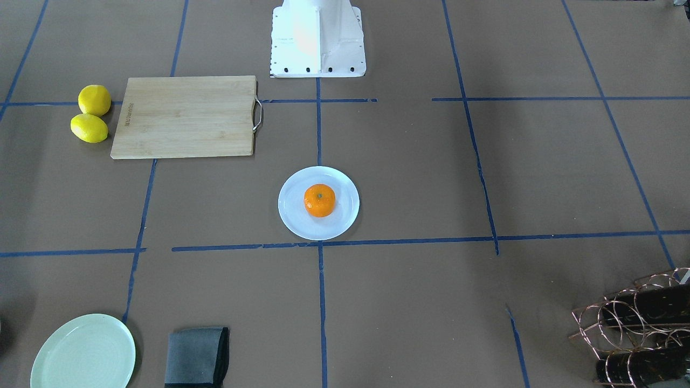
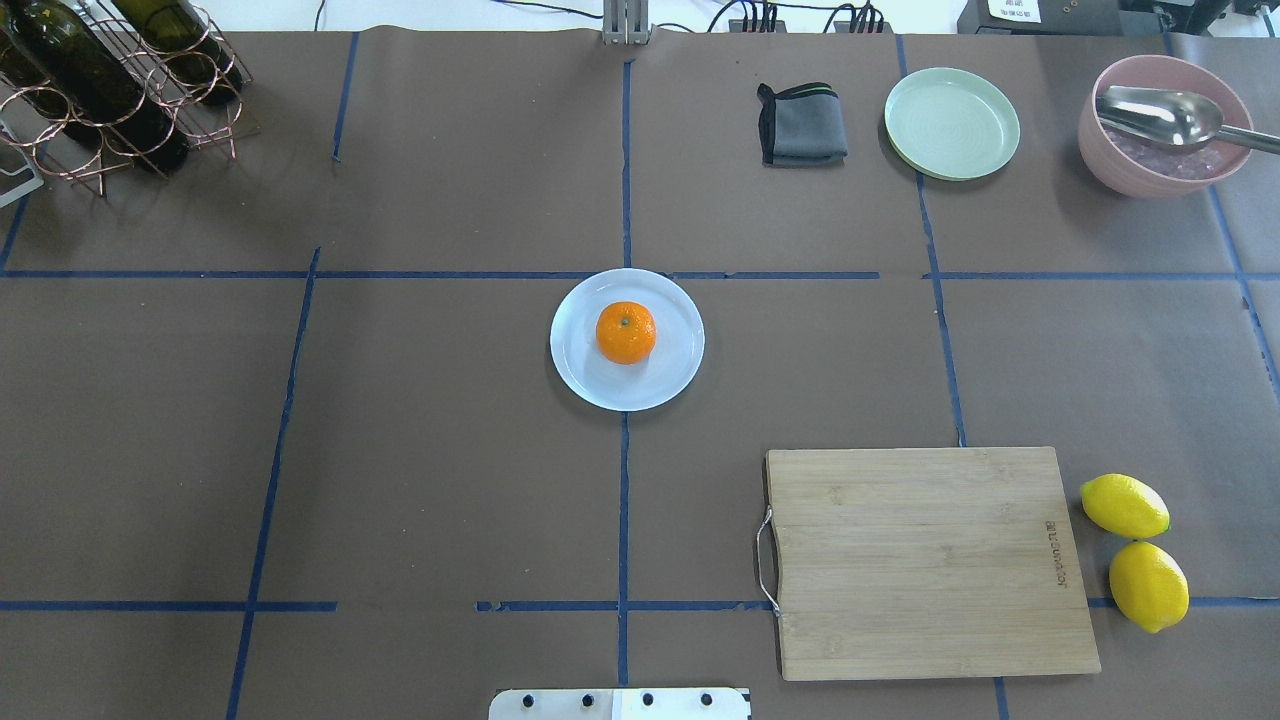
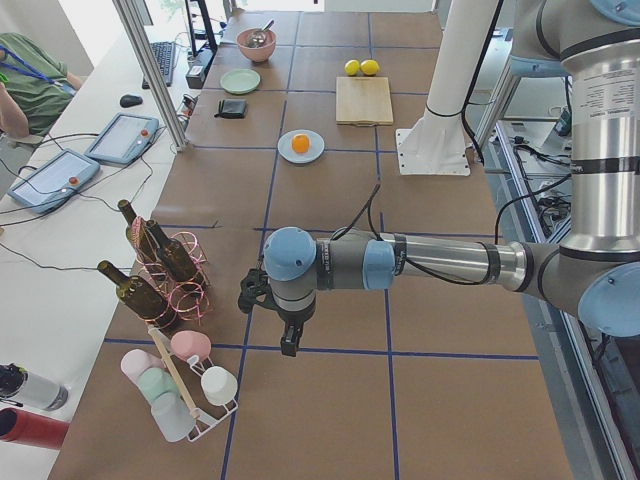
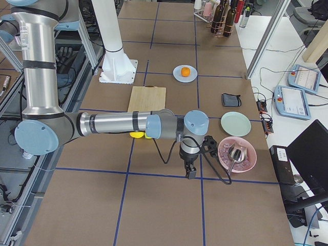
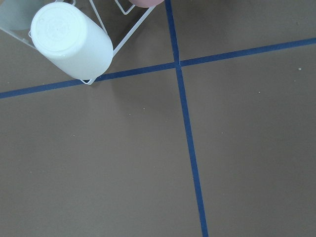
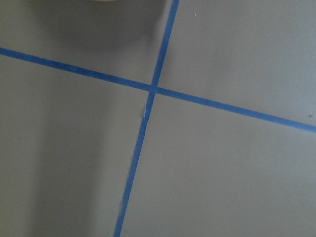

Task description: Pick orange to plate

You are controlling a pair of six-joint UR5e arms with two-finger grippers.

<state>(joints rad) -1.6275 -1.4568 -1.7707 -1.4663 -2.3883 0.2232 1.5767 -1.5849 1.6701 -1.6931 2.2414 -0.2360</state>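
**A:** So, from the camera facing the robot, where is the orange [image 1: 319, 200]?

**B:** On the plate [image 1: 294, 186], about at its middle, stem dot up. Two lemons [image 1: 90, 114] lie beside a cutting board [image 1: 186, 116], close to it. A green plate [image 1: 83, 353] and a grey cloth [image 1: 195, 357] sit at the near edge.

**A:** And overhead?

**B:** The orange rests in the plate near the middle of the table [image 2: 450, 450], right by a crossing of the blue tape lines [image 2: 624, 500].

**A:** The left side view?

**B:** The near arm reaches out low, with the left gripper [image 3: 289, 340] pointing down near a wine rack [image 3: 165, 275], well apart from the plate. Whether its fingers are parted or closed, I cannot tell.

**A:** The right side view?

**B:** The right gripper [image 4: 190, 171] hangs over the table near a pink bowl [image 4: 246, 161] holding a spoon [image 4: 233, 152], far from the orange. I cannot tell how its fingers stand either.

**A:** The wrist cameras?

**B:** The left one shows brown table, crossed tape and a white cup [image 5: 71, 42] on a wire rack [image 5: 133, 24]. The right one shows only table and crossed tape. Neither shows the fingers.
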